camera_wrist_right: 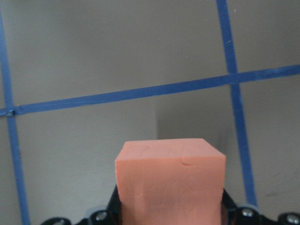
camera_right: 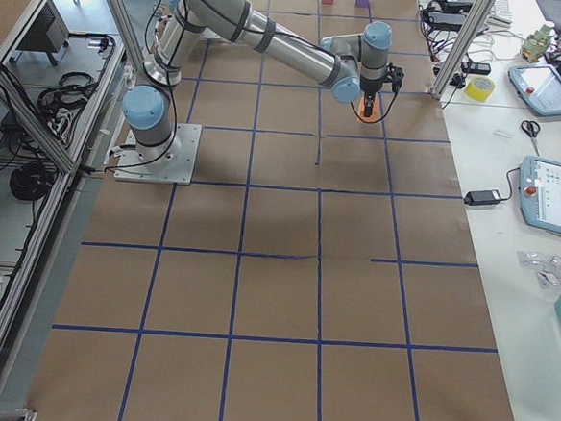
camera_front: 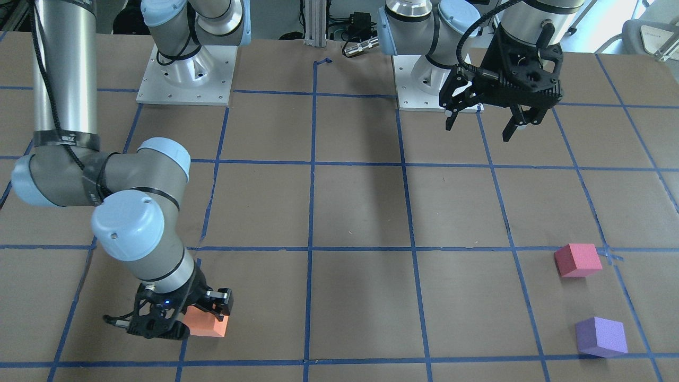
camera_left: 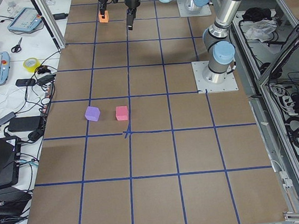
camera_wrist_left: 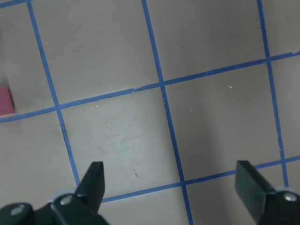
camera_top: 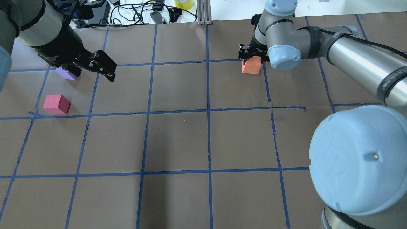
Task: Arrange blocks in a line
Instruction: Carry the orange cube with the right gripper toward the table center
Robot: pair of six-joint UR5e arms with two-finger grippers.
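Front-facing view: I count three cubes and two grippers. My right gripper (camera_front: 197, 320) pinches the orange cube (camera_front: 215, 328). My left gripper (camera_front: 479, 130) hangs wide open, holding nothing. The pink-red cube (camera_front: 578, 260) and purple cube (camera_front: 601, 337) sit near each other, not touching. Overhead view: lots of bare table (camera_top: 178, 143) lies between them and the orange cube. Right side view: the orange cube is near the table's edge.

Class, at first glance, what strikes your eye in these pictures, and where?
The right gripper grips the orange cube, alone at one end of the table. At the other end the pinkish-red cube and purple cube sit close together, not touching, with the left gripper open nearby.
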